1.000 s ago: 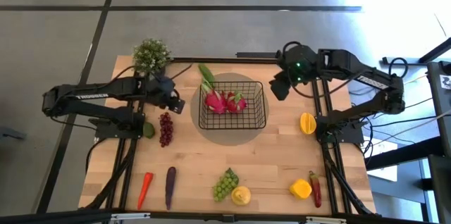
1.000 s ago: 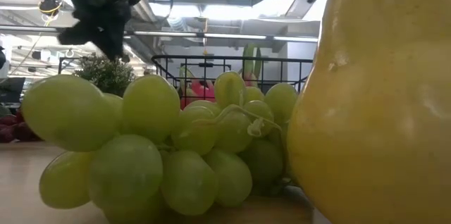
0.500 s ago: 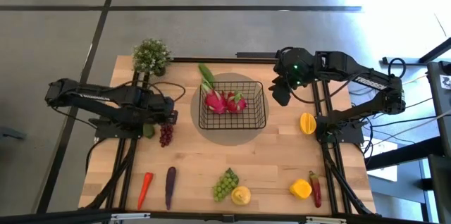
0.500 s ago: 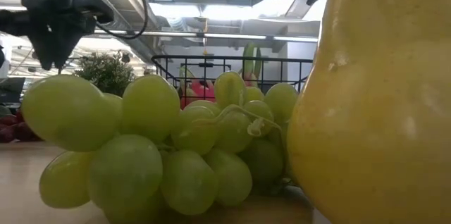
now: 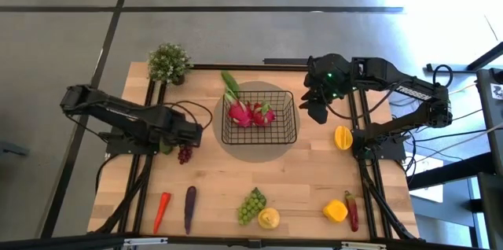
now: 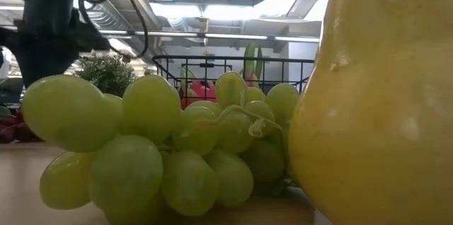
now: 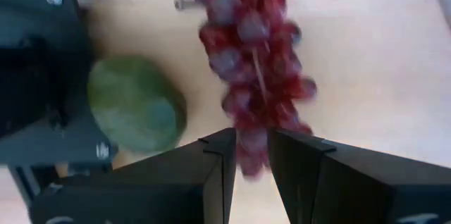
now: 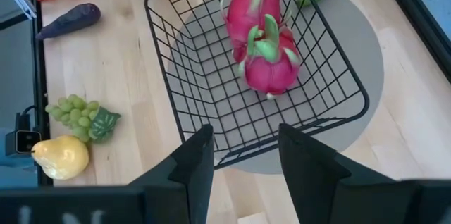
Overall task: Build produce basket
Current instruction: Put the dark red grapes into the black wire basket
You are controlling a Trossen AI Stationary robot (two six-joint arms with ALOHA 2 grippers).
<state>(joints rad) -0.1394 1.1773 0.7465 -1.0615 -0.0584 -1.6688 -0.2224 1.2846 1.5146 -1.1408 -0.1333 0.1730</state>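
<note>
The black wire basket (image 5: 259, 118) stands on a grey round mat and holds two pink dragon fruits (image 8: 264, 58). A green cucumber (image 5: 229, 85) leans on its far left corner. The purple grapes (image 7: 250, 55) lie on the table left of the basket, beside a round green fruit (image 7: 134, 104). My left gripper (image 7: 251, 164) points down over the grapes. Its fingers stand a little apart, and the cluster's end shows in the gap between them. My right gripper (image 8: 243, 175) hangs high at the basket's right side, open and empty.
A potted plant (image 5: 168, 63) stands at the far left. Along the near edge lie a carrot (image 5: 161, 211), an eggplant (image 5: 189, 207), green grapes (image 5: 251, 204), a yellow fruit (image 5: 269, 218), a yellow pepper (image 5: 335, 211) and a red chili (image 5: 351, 211). Another yellow fruit (image 5: 343, 137) lies right of the basket.
My left gripper has moved from beside the basket's far left corner toward the table's near edge and down, rolling as it went, and now stands over the purple grapes. My right gripper has rolled a little in place.
</note>
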